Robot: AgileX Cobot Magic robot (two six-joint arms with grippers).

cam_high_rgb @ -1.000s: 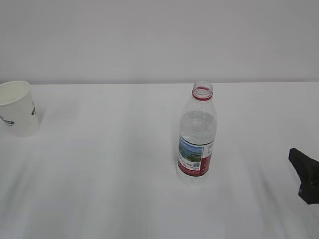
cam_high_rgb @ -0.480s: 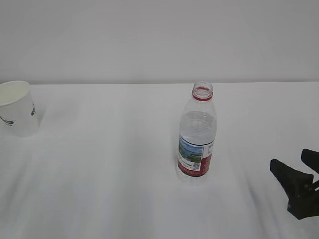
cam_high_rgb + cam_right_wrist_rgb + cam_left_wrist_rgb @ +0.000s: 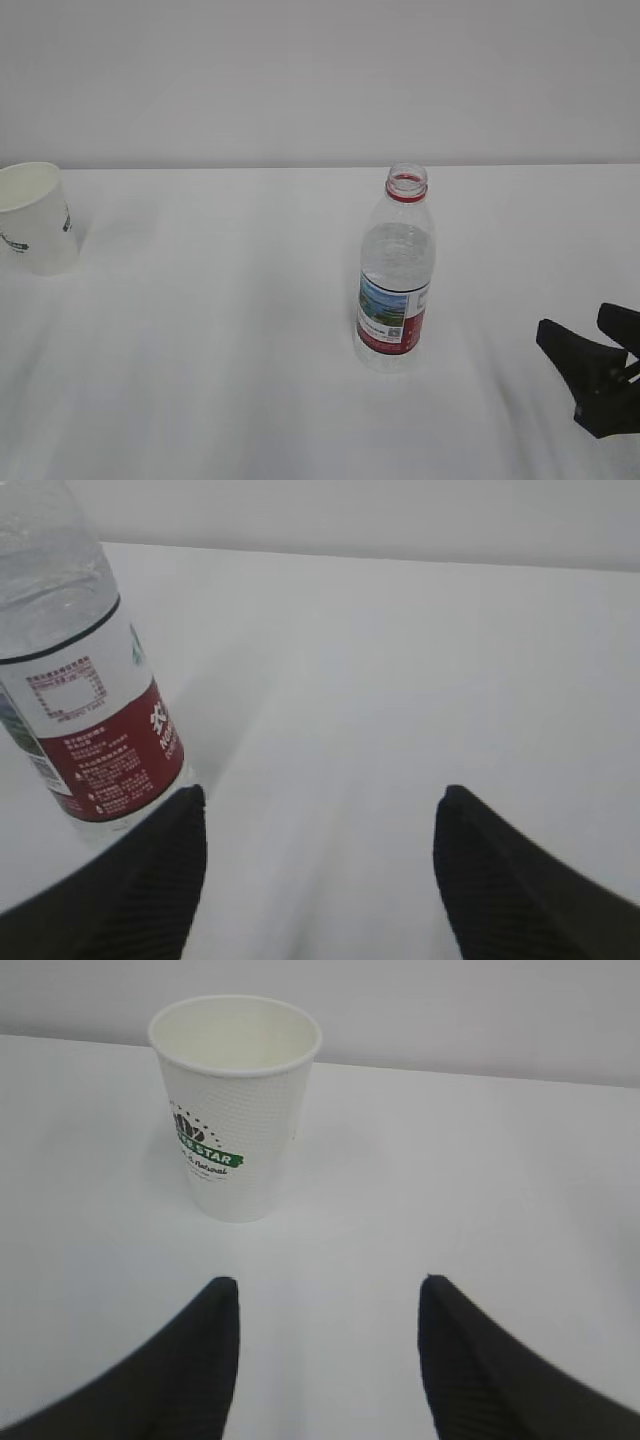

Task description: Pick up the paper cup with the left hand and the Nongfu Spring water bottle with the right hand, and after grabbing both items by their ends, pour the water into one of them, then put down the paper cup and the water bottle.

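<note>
The white paper cup (image 3: 35, 218) stands upright at the far left of the table. In the left wrist view the cup (image 3: 237, 1110) is ahead and slightly left of my left gripper (image 3: 328, 1285), which is open with only bare table between its fingers. The left gripper is outside the exterior view. The uncapped Nongfu Spring water bottle (image 3: 395, 270) stands upright near the middle, with water (image 3: 396, 255) in it. My right gripper (image 3: 578, 322) hangs low at the right edge, open and apart from the bottle. In the right wrist view the bottle (image 3: 85, 700) lies just beyond the left finger of the right gripper (image 3: 323, 794).
A white cloth-covered table (image 3: 220, 330) runs back to a plain pale wall (image 3: 300, 80). Wide bare table separates cup and bottle.
My right gripper has come in from the right edge toward the bottle, so that both its fingers show. Cup and bottle stand where they were.
</note>
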